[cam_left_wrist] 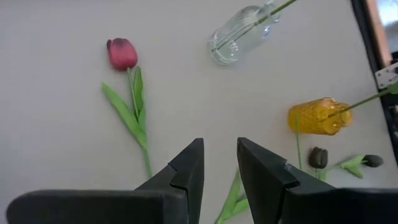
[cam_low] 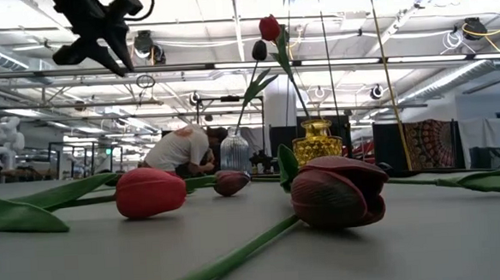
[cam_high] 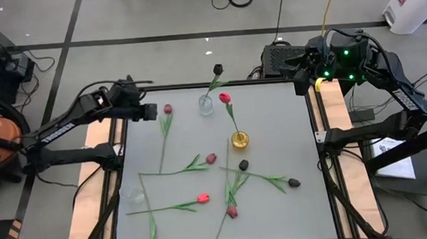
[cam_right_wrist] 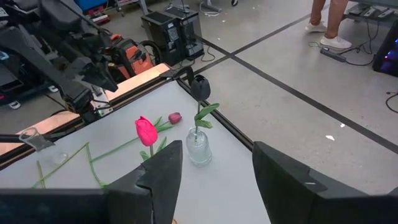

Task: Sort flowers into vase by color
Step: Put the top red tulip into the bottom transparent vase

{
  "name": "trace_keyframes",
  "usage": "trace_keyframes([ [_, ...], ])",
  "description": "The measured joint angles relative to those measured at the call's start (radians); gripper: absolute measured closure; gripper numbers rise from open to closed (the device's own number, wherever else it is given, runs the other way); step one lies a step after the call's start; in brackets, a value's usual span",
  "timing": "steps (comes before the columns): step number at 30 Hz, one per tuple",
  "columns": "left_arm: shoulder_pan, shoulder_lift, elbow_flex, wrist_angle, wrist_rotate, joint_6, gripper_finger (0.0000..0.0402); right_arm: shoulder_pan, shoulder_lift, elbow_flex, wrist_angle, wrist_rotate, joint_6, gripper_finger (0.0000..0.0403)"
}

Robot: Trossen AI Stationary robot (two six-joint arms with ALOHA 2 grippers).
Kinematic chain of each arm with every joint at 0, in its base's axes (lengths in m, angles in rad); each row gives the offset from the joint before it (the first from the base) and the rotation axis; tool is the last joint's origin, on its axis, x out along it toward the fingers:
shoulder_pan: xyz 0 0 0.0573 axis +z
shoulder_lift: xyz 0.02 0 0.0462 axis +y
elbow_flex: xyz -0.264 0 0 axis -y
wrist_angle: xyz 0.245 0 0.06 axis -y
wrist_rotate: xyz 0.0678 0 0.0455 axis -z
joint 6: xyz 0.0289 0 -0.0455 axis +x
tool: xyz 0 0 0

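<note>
Several loose tulips lie flat on the grey table (cam_high: 273,115). A maroon one (cam_high: 167,108) lies at the far left, red ones (cam_high: 202,198) and black ones (cam_high: 294,182) nearer the front. A clear vase (cam_high: 206,104) holds a black tulip (cam_high: 217,70) by its stem. A yellow vase (cam_high: 240,139) holds a red tulip (cam_high: 225,97). My left gripper (cam_high: 151,111) hovers above the far left of the table, open and holding nothing (cam_left_wrist: 219,168), close to the maroon tulip's head (cam_left_wrist: 122,53). My right gripper (cam_high: 301,79) waits raised over the far right corner, open (cam_right_wrist: 217,168).
A second clear glass (cam_high: 132,194) stands near the table's left edge, with green stems crossing around it. Stems and leaves cover the near half of the table. Beyond the far edge, a person crouches (cam_low: 182,150) in the room.
</note>
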Motion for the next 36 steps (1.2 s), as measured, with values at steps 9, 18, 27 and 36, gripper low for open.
trace_keyframes([
  [9, 0.0, 0.071, 0.0, -0.002, 0.024, 0.001, 0.0299, 0.0, 0.0, 0.0, 0.0, 0.0, 0.0, 0.0215],
  [18, 0.0, 0.133, 0.0, -0.067, 0.016, 0.04, 0.0299, 0.0, 0.0, 0.0, 0.0, 0.0, 0.0, 0.0216],
  [27, 0.0, 0.256, 0.0, -0.087, -0.046, 0.201, 0.0299, 0.0, 0.0, 0.0, 0.0, 0.0, 0.053, 0.0215],
  [36, 0.0, 0.387, 0.0, -0.096, -0.119, 0.264, 0.0299, 0.0, 0.0, 0.0, 0.0, 0.0, 0.053, 0.0215],
])
